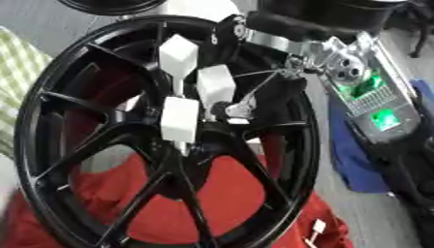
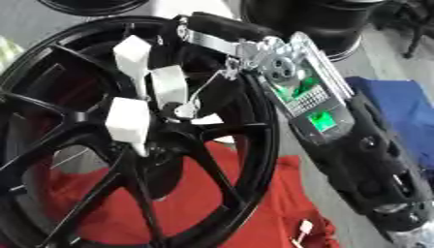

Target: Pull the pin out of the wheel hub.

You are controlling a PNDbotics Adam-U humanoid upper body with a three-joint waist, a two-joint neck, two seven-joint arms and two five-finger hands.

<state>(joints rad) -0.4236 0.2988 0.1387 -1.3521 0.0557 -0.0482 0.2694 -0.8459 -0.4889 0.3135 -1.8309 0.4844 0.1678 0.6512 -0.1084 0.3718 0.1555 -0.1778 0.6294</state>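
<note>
Right now the black wheel hub [image 1: 161, 140] lies flat and fills most of both views, its spokes running out from the centre, with a red cloth [image 1: 212, 193] beneath it. Three white block-headed pins show at the hub's centre: an upper pin [image 1: 178, 57], a middle pin [image 1: 216, 85] just to its right, and a lower pin [image 1: 179, 118] below them, each on a thin stem set toward the hub.

Reaching in from the upper right, the right robot hand [image 2: 199, 104] comes over the rim, its silver and green-lit wrist [image 2: 297, 82] lying across the wheel's edge. Its fingers [image 1: 233, 109] are curled in at the hub's centre, touching the lower end of the middle pin; whether they fully close round it cannot be told. The other two pins stand just left of the fingers, apart from them.

A blue cloth [image 1: 356, 160] lies to the right of the wheel. One small white pin [image 1: 318, 226] rests on the red cloth near the lower right.
</note>
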